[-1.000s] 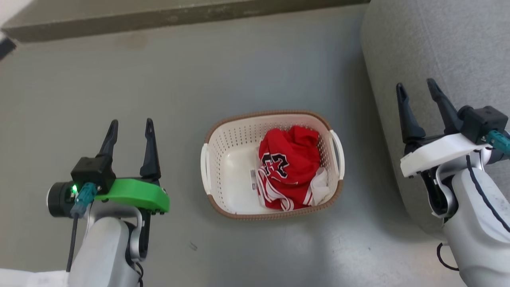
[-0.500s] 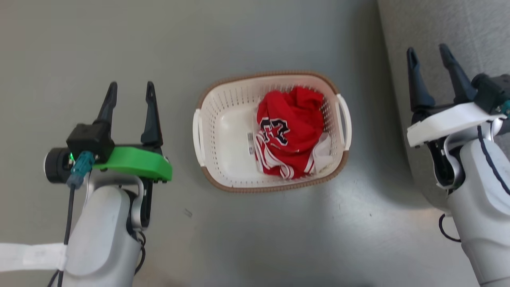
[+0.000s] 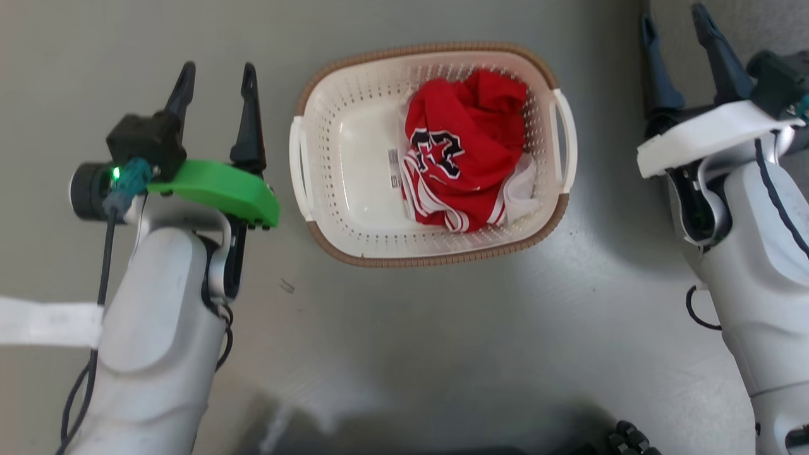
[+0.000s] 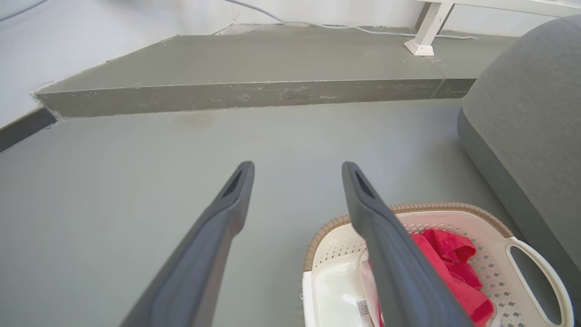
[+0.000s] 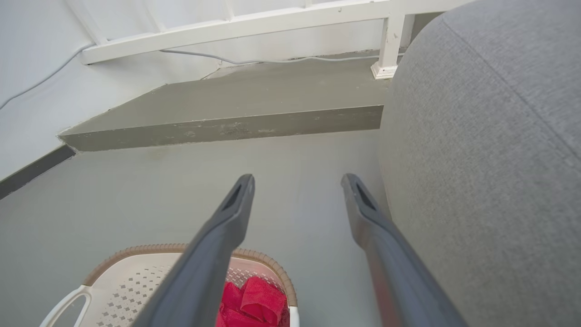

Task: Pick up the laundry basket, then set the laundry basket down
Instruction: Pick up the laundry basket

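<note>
1. The laundry basket stands on the grey floor, at 12 o'clock in the head view. A red jersey is bundled in its 3 o'clock half, and the 9 o'clock half is bare.
2. The left gripper sits at 9 o'clock of the basket, just beside the left handle without touching it. Its fingers are fully parted and hold nothing.
3. The right gripper sits at 2 o'clock of the basket, near the right handle but apart from it. It lies between the basket and a grey cushion. Its fingers are likewise parted and empty.
4. Change over the last second: the whole head view has shifted. The basket now shows larger and higher, and the raised step has left the head view. This reads as the camera dipping toward the floor, not as the basket moving. The gap between each gripper and its handle has narrowed, more so on the left.
5. Meaning: judged to be the approach phase. The basket is not yet gripped or lifted. Each gripper apparently still has to close in sideways onto its handle.
</note>
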Controlling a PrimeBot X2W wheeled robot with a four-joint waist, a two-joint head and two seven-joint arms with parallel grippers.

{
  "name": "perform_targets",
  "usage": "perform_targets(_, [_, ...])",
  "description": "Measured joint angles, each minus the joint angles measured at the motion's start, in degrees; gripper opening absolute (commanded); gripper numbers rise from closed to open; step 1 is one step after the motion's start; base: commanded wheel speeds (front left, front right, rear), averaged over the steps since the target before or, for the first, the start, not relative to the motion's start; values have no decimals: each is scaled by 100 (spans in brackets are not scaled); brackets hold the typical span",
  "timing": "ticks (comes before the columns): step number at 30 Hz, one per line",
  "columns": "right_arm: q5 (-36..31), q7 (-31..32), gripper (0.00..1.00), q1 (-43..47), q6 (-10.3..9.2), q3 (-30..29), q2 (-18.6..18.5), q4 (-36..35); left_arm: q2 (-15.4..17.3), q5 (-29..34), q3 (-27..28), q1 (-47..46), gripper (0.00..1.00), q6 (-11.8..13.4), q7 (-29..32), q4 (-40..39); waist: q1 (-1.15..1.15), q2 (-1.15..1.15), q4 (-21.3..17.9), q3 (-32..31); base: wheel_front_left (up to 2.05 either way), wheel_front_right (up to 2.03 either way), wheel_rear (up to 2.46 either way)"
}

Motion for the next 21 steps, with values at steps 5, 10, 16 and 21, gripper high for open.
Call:
perform_targets(5, [1,0,100,-270,64,92,55,442,-27,-51,-67,-385,100,-145,147,479,0,0,-14,324,0,0,0])
perform_targets(10, [1,0,100,-383,73,181,129,925,-46,-110,-132,-592,100,-254,311,980,0,0,-29,511,0,0,0])
perform_targets(16, [1,1,100,-450,123,460,356,1524,-64,-258,-113,-680,100,-337,374,1579,0,0,-101,546,0,0,0])
perform_targets(21, [12,10,100,-452,170,573,492,1889,-68,-361,-166,-682,100,-490,454,1927,0,0,-216,529,0,0,0])
